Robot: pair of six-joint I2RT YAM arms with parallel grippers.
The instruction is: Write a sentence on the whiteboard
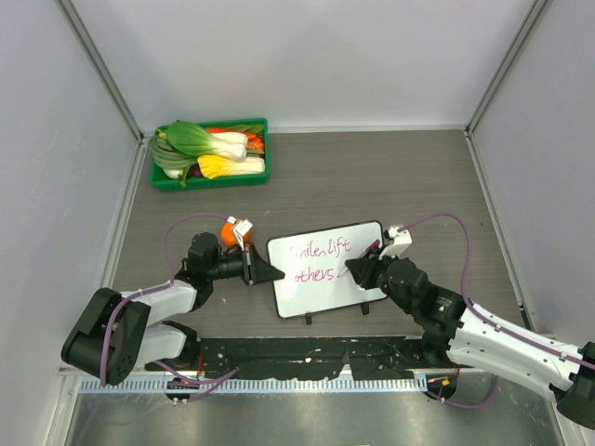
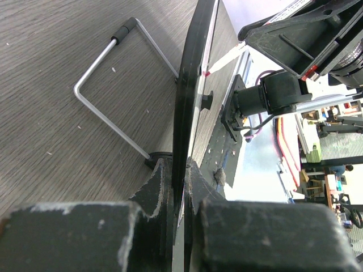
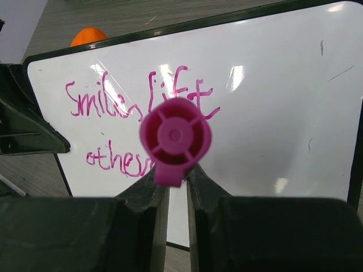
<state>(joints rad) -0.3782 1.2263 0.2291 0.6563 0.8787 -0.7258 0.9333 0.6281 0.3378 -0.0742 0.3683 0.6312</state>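
Observation:
The whiteboard (image 1: 327, 268) stands tilted on the table, black-framed with two small feet. Magenta script, the sentence (image 1: 319, 260), reads "Smiles lift / others" in two lines; it also shows in the right wrist view (image 3: 113, 102). My left gripper (image 1: 263, 269) is shut on the board's left edge (image 2: 187, 102), seen edge-on in the left wrist view. My right gripper (image 1: 358, 270) is shut on a magenta marker (image 3: 174, 139), its cap end facing the camera and its tip hidden against the board at the end of the second line.
A green tray (image 1: 212, 178) of vegetables sits at the back left. An orange object (image 1: 229, 233) lies behind my left gripper. The board's wire stand (image 2: 108, 96) rests on the table behind it. Grey walls enclose the table.

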